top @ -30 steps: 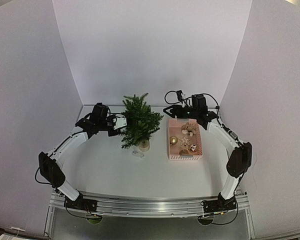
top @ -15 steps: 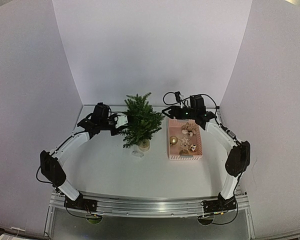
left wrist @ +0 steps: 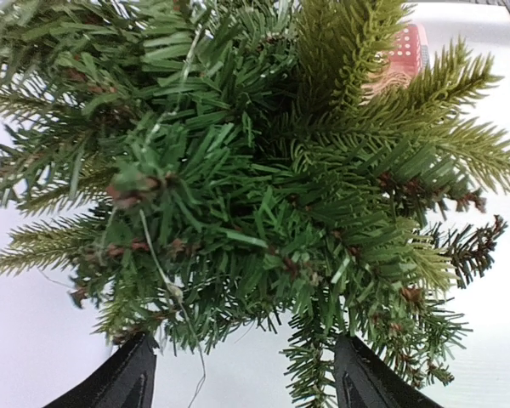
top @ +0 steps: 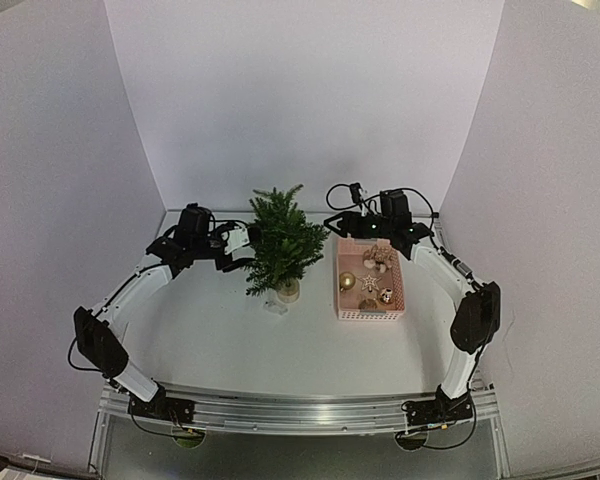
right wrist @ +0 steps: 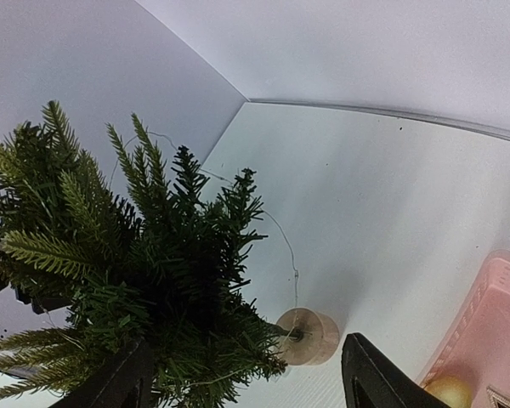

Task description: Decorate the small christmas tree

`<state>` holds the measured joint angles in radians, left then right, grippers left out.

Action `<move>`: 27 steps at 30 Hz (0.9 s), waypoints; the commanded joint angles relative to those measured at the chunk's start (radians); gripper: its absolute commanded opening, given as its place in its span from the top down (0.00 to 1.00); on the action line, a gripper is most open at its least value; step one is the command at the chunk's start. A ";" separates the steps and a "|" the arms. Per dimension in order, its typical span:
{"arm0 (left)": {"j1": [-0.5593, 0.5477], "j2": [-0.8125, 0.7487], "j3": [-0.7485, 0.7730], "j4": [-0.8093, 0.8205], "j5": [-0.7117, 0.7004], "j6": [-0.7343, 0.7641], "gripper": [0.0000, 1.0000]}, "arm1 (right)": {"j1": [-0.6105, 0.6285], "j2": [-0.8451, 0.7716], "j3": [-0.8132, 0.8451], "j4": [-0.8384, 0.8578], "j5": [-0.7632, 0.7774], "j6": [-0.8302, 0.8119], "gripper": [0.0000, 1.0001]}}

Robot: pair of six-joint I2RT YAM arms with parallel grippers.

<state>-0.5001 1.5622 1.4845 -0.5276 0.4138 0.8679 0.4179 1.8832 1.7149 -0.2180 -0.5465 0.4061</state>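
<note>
small christmas tree (top: 280,245): fresh release here! Shut tight at the foliage a second ago, the left gripper (left wrist: 244,344) now sprung wide. Probably a drop-off into the branches, so one bit of decorating likely done, with more to come.
tree position: just left of the pink basket (top: 341,292), apart from it, standing on the table (top: 200,330).
tree axis: long axis vertical, crown pointing straight up, trunk down into the pale base (top: 288,291); no lean to speak of.
left gripper: released, fingers well apart, parked at the tree's flank on the side away from the basket; needle tips between the fingers, nothing pinched.
right gripper (right wrist: 246,342): spread wide as before, empty, hanging at the basket's far left corner, aimed at the tree.
ornaments (top: 368,283): gold and pale pieces lying inside the basket, touched by neither gripper.
thread (left wrist: 163,272): thin pale strand draped through the branches on the side away from the basket; ends too fine to trace.
</note>
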 commanded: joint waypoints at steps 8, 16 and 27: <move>0.029 -0.113 0.035 -0.039 -0.002 0.044 0.09 | 0.007 -0.004 0.045 0.017 0.000 0.000 0.26; 0.091 -0.183 0.044 0.023 0.056 -0.134 0.06 | -0.013 -0.098 -0.008 0.009 0.163 0.042 0.23; 0.243 -0.373 -0.195 0.264 -0.032 -0.687 0.05 | -0.057 -0.153 -0.098 -0.370 0.478 -0.018 0.22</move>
<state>-0.2903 1.2422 1.3778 -0.3640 0.4475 0.4399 0.3566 1.7040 1.6287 -0.3763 -0.1860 0.4258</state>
